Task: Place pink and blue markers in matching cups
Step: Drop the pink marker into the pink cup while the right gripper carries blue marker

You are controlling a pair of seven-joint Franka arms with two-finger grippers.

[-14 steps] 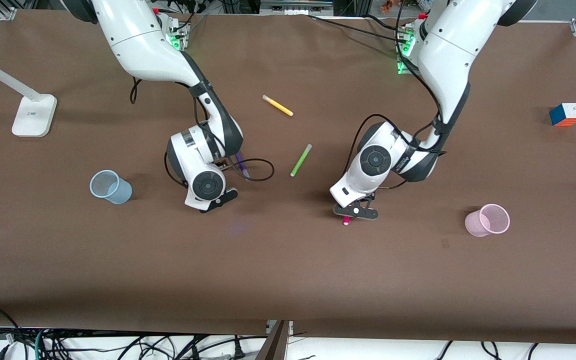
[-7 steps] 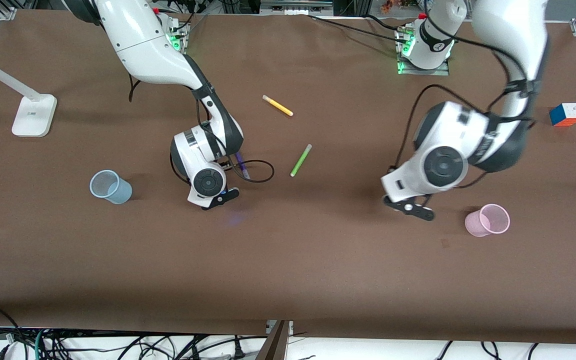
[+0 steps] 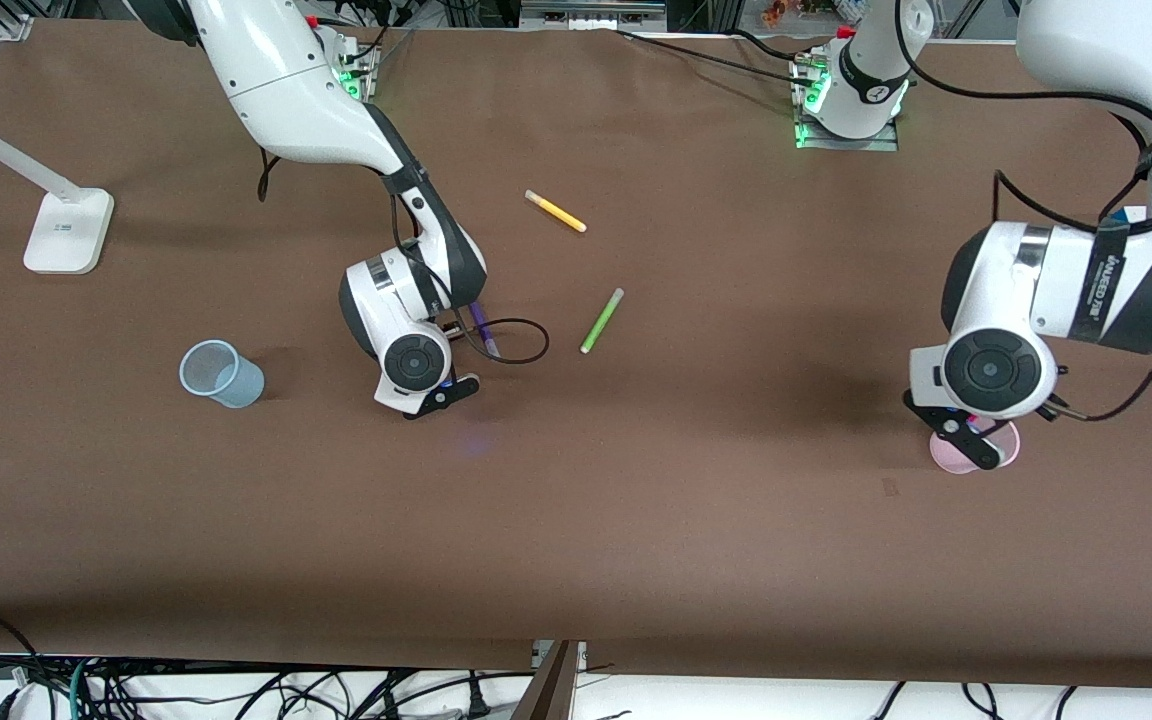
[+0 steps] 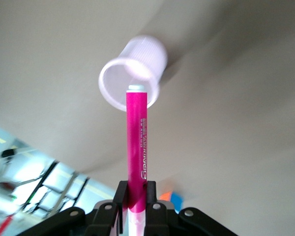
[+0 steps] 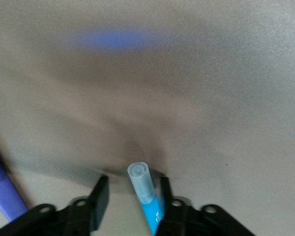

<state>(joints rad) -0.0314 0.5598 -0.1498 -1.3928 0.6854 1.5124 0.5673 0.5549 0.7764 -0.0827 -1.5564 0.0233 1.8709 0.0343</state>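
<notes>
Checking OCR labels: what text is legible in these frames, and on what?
White lettering, too small to read, runs along the black band on the left arm's wrist.
White lettering runs along the magenta-pink felt-tip marker clamped in the left gripper: too blurred to read.
Nothing is readable.

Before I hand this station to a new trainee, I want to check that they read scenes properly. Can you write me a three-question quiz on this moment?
1. True or false: the left gripper has its jaws shut on the pink marker.
2. What is the left gripper over? A) blue cup B) pink cup C) green marker
3. Fill in: the marker between the right gripper's jaws is ____.

Key: 1 true. 2 B. 3 blue: the blue marker stands between the jaws, though whether they have closed on it cannot be told.
</notes>
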